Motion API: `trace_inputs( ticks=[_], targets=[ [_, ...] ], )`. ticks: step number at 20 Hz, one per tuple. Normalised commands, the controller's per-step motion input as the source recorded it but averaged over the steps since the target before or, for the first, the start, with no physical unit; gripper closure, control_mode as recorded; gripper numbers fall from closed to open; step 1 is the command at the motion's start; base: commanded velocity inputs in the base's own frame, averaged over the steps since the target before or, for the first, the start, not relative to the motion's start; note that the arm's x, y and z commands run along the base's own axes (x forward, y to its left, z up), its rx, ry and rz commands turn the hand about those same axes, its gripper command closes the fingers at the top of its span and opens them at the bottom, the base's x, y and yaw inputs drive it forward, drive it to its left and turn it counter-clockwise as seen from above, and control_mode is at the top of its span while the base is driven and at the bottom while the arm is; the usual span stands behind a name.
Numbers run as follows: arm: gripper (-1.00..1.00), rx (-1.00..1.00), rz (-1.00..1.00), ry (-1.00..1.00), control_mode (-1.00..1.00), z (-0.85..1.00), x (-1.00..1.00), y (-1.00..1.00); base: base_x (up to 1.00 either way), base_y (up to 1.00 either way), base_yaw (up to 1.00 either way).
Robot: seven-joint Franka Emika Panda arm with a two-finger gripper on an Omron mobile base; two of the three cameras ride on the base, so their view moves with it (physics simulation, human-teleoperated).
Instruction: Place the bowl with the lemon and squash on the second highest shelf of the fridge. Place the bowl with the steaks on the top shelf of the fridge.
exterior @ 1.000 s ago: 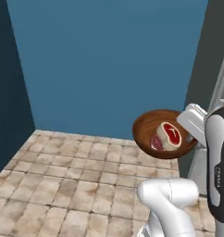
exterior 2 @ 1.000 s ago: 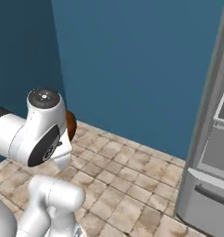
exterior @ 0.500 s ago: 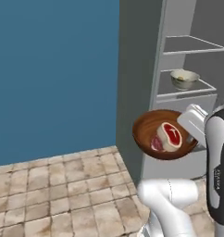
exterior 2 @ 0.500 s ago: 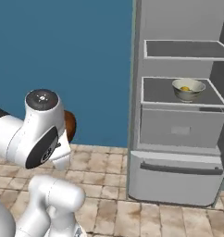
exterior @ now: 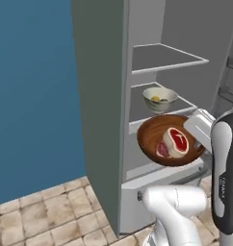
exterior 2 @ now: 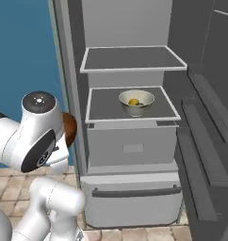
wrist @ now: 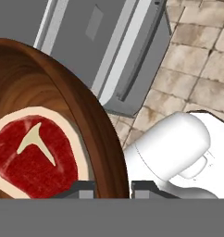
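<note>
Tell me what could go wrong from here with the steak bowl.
The brown bowl hangs tilted from a rim grip at the gripper, so the steaks may slide out. Lifted to the top shelf, it might knock the white bowl or catch the shelf's front edge.

A plain blue wall [exterior: 36, 96] stands to the left in both base views, meeting a floor [exterior: 46, 216] of beige, mottled stone tiles with dark grout lines. The grey fridge cabinet [exterior 2: 134, 136] is open, its flat side panel [exterior: 99, 96] facing the left base camera. Inside sit two flat grey shelves with light rims, the top shelf [exterior 2: 133, 59] above the second shelf [exterior 2: 106, 106], then a closed drawer front [exterior 2: 132, 148] and a lower drawer [exterior 2: 134, 200] with a long bar handle. At the right edge the open door [exterior 2: 205, 141] carries what look like narrow bins, though they are dim. Light is even and soft.
</note>
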Motion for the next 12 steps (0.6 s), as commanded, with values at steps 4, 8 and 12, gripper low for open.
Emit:
trace_inputs(
  ticks=[4, 8, 12],
  targets=[
    [1.0, 0.0, 0.0, 0.0, 1.0, 0.0, 0.0, 0.0, 1.0, -0.42, -0.12],
    [1.0, 0.0, 0.0, 0.0, 1.0, 0.0, 0.0, 0.0, 0.94, -0.3, -0.08],
    [1.0, 0.0, -0.07, -0.02, -1.0, 0.15, 0.01, 0.0, 0.28, 0.0, -0.04]
  ],
)
